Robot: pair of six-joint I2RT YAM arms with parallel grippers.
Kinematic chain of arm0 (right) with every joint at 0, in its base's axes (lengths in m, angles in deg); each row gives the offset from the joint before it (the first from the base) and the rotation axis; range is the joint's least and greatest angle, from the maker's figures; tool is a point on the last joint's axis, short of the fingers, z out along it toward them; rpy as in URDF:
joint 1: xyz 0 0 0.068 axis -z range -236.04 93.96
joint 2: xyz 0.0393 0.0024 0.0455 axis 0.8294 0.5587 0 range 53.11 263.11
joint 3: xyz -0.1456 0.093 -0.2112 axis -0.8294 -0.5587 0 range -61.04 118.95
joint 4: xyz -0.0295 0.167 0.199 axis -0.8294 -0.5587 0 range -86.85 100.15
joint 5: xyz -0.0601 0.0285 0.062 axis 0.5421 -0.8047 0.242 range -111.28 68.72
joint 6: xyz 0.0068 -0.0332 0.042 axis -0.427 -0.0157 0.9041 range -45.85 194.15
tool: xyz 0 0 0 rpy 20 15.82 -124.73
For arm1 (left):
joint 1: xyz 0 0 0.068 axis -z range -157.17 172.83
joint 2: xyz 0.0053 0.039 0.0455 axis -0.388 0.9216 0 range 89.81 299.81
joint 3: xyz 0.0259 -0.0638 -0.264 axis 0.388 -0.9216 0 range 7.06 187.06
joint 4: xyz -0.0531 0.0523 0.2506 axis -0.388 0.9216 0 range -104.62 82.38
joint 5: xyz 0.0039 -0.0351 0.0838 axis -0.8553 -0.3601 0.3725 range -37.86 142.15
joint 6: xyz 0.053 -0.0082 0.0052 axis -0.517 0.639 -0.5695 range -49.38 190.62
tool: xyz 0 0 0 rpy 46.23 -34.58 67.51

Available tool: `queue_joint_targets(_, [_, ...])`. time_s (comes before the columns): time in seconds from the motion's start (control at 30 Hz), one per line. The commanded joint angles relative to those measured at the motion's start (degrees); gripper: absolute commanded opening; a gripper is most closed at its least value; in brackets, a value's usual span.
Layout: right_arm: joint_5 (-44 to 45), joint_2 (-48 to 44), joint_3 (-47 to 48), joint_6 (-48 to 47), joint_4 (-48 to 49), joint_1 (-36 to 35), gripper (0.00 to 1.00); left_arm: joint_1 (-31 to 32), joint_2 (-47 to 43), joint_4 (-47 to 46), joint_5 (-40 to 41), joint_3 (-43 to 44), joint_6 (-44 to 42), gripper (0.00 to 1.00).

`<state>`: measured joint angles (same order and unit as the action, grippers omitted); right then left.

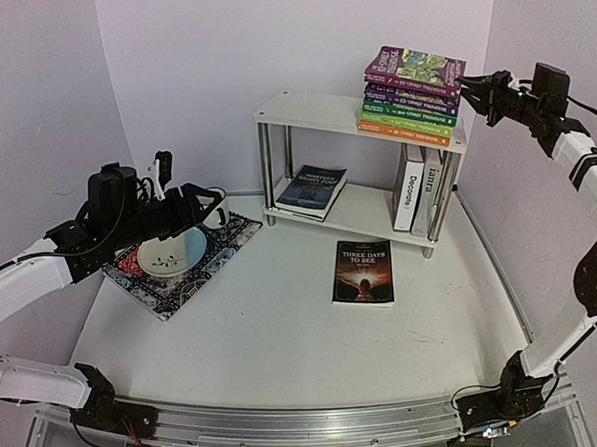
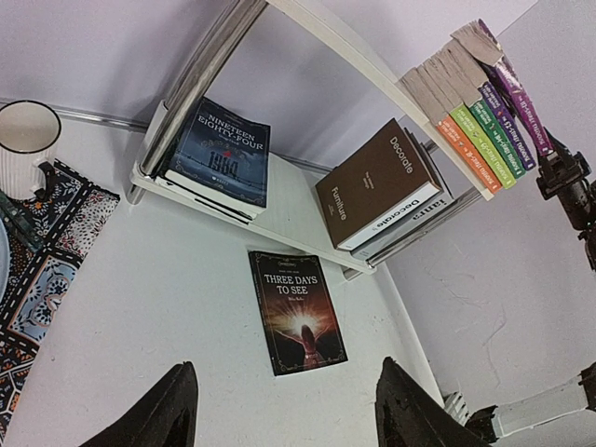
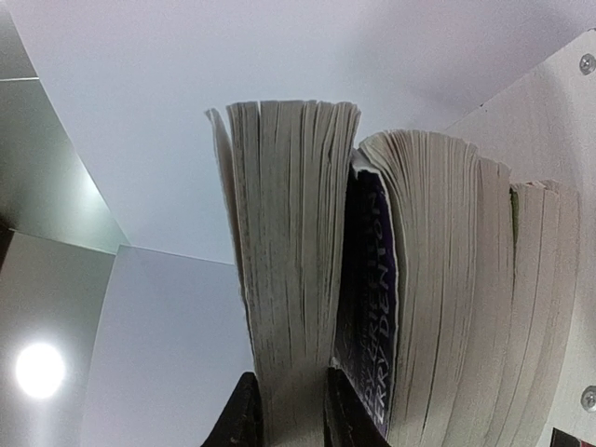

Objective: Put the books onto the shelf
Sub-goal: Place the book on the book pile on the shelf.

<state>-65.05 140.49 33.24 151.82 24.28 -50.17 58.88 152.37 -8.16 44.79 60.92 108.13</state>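
The right gripper [image 3: 291,424] is closed to a narrow gap on the page edge of the top purple paperback [image 1: 416,69], which is clamped between the jaws. Directly beside the jaws, the stack of paperbacks [image 1: 410,112] is pressed against the held one; it is set at the end of the top board of the shelf [image 1: 303,111].

The left gripper [image 2: 287,372] is held wide apart, and nothing is caught between the jaws. Just ahead of them, in line with the gap, the black book [image 2: 296,310] is laid flat on the table [image 1: 284,334]. Farther ahead, on the lower board, a dark blue book [image 2: 221,154] is laid flat and a brown book [image 2: 377,186] is stood upright against another one. Off to the left of these jaws, a mug [image 2: 26,144] is set on the placemat [image 1: 176,280], with a bowl [image 1: 170,252] beside it.
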Motion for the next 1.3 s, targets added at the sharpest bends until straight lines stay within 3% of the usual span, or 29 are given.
queue_joint_targets(0.0, [-2.7,-3.8,0.0,0.0,6.8,0.2,0.00,-0.2,-0.6,-2.1,-0.1,-0.5,-0.1,0.66])
queue_joint_targets(0.9, [-3.7,-5.3,-2.2,-1.9,6.3,0.8,0.00,-0.2,-0.5,-2.1,-0.1,-0.5,-0.1,0.66])
queue_joint_targets(0.93, [-3.7,-5.3,-2.4,-2.0,6.3,0.9,0.01,-0.2,-0.6,-2.0,-0.2,-0.5,-0.1,0.66])
queue_joint_targets(1.1, [-3.5,-5.2,-1.9,-2.3,6.3,0.9,0.28,-0.2,-0.7,-2.1,-0.1,-0.6,0.0,0.67])
queue_joint_targets(1.27, [-3.3,-4.2,0.3,-2.3,6.0,0.9,0.41,-0.2,-0.6,-2.1,-0.2,-0.7,0.0,0.67])
